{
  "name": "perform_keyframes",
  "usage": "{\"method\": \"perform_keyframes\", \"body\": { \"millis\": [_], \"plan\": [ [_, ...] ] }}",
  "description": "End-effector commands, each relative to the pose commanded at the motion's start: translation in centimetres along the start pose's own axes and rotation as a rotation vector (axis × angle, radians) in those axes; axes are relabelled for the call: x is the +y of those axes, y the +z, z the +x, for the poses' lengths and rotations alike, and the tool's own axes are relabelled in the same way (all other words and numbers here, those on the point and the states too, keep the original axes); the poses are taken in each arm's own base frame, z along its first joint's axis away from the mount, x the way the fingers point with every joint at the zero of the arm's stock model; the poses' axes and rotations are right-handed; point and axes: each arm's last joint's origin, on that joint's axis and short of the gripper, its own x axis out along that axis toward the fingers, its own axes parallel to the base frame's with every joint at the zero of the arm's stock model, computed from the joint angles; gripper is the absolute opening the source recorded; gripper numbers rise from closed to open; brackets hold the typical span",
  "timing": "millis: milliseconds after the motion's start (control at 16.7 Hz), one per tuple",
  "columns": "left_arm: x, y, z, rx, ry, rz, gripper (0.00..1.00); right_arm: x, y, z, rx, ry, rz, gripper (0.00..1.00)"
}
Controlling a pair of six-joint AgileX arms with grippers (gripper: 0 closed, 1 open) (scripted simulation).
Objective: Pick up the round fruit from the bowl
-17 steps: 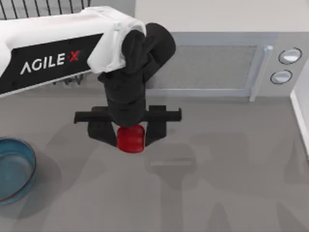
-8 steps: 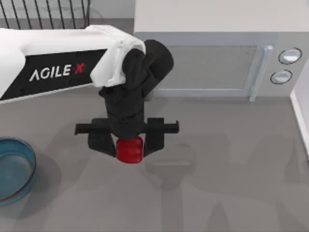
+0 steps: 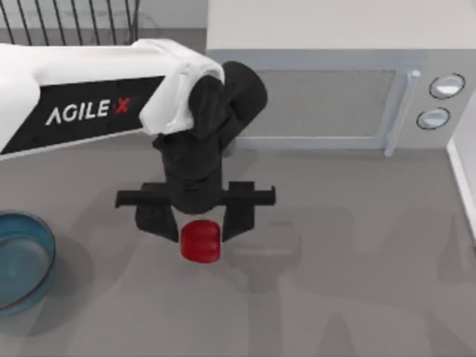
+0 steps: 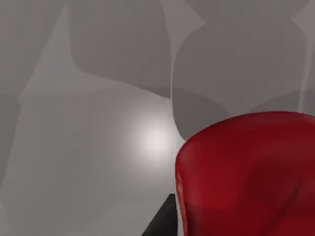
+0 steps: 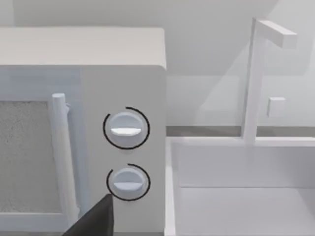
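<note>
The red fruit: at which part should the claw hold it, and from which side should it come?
Take the red fruit across its widest middle, coming from straight above: it is rounded and squat, with smooth sides. The left claw hangs right over it.

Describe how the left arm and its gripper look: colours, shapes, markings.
The left arm is a thick white shell with a black side panel lettered AGILE X in white, the X red. Its wrist is a rounded, matte black block. The left gripper is black too: a flat crossbar carrying two short, blocky fingers. No cables show.
</note>
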Motion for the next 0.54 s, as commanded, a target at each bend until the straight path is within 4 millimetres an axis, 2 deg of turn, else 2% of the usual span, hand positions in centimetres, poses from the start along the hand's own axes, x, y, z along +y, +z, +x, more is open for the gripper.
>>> {"method": "perform_keyframes", "body": {
  "millis": [180, 540],
  "plan": [
    [0.00, 0.00, 0.00, 0.000, 0.000, 0.000, 0.98, 0.00, 0.00, 0.00, 0.000, 0.000, 0.000, 1.00],
    [0.00, 0.00, 0.00, 0.000, 0.000, 0.000, 1.00, 0.00, 0.00, 0.00, 0.000, 0.000, 0.000, 1.00]
  ]
}}
